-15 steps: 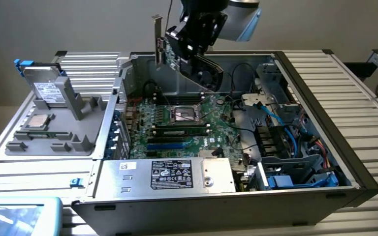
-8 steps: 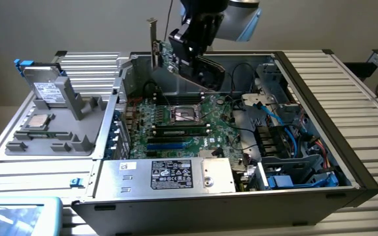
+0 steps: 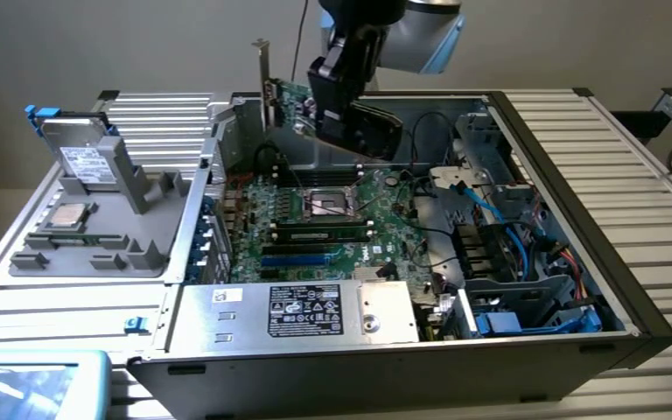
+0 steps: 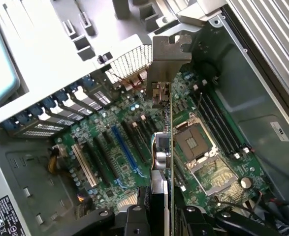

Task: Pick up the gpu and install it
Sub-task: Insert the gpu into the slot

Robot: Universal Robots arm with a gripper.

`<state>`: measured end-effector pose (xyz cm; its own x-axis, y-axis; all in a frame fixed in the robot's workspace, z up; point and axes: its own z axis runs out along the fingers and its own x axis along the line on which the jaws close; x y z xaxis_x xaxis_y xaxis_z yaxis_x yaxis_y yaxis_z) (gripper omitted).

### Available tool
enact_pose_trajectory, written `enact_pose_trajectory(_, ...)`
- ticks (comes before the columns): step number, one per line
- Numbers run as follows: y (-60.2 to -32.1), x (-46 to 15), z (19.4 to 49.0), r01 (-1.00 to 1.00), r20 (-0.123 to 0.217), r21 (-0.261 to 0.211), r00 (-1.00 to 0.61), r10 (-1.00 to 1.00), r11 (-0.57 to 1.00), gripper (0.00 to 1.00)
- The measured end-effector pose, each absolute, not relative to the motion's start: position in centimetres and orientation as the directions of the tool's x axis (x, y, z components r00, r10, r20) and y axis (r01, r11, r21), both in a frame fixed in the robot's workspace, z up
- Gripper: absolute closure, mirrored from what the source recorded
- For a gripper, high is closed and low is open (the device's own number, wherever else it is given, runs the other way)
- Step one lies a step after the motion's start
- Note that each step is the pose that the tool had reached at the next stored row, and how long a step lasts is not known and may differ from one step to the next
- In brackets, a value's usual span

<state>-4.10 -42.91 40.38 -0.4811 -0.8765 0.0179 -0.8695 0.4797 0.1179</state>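
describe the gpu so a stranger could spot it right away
Start at the open computer case. Above its motherboard the gripper holds the gpu in the air. It's a flat green card with a silver end bracket, not seated like the parts below.

Clear air between gpu (image 3: 288, 98) and motherboard (image 3: 312, 238); blue cables (image 3: 490, 212) crowd exterior view's right.

gpu (image 3: 291, 98) bracket (image 3: 262, 61) matt metal, case (image 3: 570, 203) dull metal
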Motion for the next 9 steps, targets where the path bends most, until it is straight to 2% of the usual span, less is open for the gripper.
enact_pose_trajectory(9, -42.91, -4.10, 40.22, -0.936, 0.023, 0.116, -0.332, -0.943, 0.332, 0.71)
